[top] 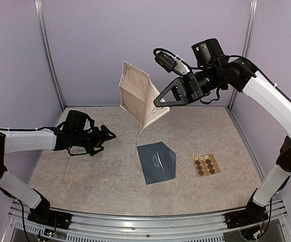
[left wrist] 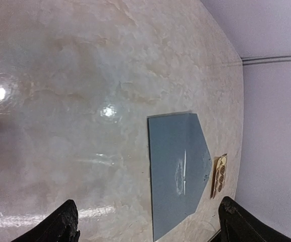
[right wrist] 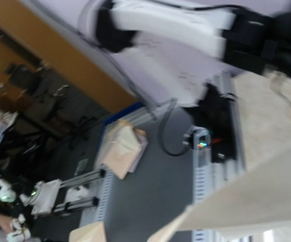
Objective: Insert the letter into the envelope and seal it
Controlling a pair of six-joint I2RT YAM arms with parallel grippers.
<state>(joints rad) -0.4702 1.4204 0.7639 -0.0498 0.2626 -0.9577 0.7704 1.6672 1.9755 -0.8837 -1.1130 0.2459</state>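
Top view first: the task has barely got going, imo. The cream folded paper letter with ruled lines (top: 136,96) is up in the air, pinched at its lower right edge by the right gripper (top: 159,102), so nothing's gone in yet. The flat slate-blue paper envelope (top: 158,162) lies on the marbled beige table (top: 84,171), about 6 o'clock from the letter. It looks empty and unsealed. A tan sheet of round brown stickers (top: 207,165) sits near the envelope at its 3 o'clock, not touching. The left gripper (top: 110,134) hovers at the envelope's 10 o'clock, holding nothing.

Left wrist view: the fingertips (left wrist: 64,224) are spread wide. The envelope's triangular flap lies open, pointing to 3 o'clock.

Right wrist view: blurry, just a cream strip of letter at 5 o'clock, and no fingers visible. Inserting, folding and sealing are all left to do.
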